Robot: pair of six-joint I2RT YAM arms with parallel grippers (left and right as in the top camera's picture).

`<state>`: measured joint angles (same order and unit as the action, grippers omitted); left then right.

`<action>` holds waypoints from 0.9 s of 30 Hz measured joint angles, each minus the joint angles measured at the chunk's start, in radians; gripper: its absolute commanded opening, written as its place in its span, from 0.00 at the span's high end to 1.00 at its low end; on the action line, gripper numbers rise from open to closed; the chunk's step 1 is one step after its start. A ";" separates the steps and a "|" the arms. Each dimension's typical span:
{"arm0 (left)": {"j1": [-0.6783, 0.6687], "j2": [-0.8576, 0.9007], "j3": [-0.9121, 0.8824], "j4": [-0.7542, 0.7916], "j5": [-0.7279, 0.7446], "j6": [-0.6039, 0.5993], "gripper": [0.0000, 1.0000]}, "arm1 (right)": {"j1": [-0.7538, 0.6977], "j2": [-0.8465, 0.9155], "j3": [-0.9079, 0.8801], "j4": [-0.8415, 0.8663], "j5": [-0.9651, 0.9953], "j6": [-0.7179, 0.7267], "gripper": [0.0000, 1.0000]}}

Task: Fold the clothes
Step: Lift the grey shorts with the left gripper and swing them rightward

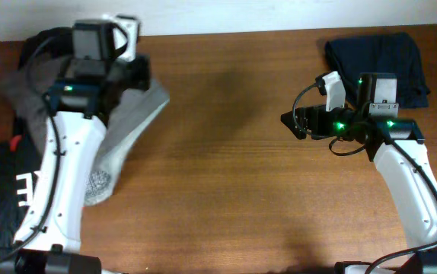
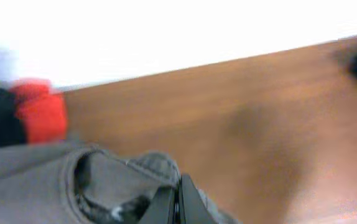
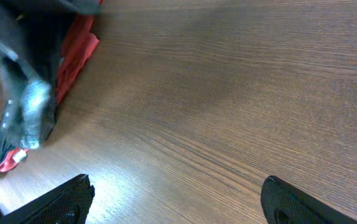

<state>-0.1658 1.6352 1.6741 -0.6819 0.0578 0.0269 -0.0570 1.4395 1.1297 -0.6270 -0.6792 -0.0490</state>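
Note:
The grey-olive shorts (image 1: pixel 131 129) hang from my left gripper over the table's left and trail from the far left toward the front. My left gripper (image 1: pixel 141 74) is at their far end. In the left wrist view its jaws (image 2: pixel 177 204) are shut on a fold of the wrinkled grey shorts (image 2: pixel 48 186), near a seamed opening. My right gripper (image 1: pixel 291 122) is open and empty over bare wood right of centre, well apart from the shorts. Its two fingers (image 3: pixel 175 193) are spread wide well above the table.
A black garment with white lettering (image 1: pixel 9 190) and a red shirt (image 1: pixel 14 143) lie at the left edge under my left arm. The red shirt also shows in the right wrist view (image 3: pixel 76 53). A small dark navy garment (image 1: pixel 378 57) lies at the far right, behind my right arm.

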 measured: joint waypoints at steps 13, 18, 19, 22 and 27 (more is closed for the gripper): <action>-0.260 0.000 0.011 0.623 0.018 -0.027 0.99 | -0.043 0.000 0.000 0.014 -0.035 0.067 0.08; -0.299 0.000 0.045 0.654 0.019 -0.028 0.99 | -0.043 0.000 0.000 0.015 -0.049 -0.040 0.07; -0.303 0.000 0.055 0.654 0.019 -0.028 0.99 | -0.043 0.000 0.000 0.014 -0.049 -0.069 0.05; -0.315 0.000 0.093 0.642 0.021 -0.031 0.99 | -0.042 0.000 0.000 0.015 -0.049 -0.153 0.02; -0.341 0.000 0.178 0.575 0.022 -0.031 0.99 | -0.018 0.000 0.000 0.033 -0.026 -0.269 0.01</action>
<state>-0.5068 1.6352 1.8519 -0.1070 0.0795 -0.0044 -0.0750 1.4395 1.1297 -0.5938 -0.7055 -0.3180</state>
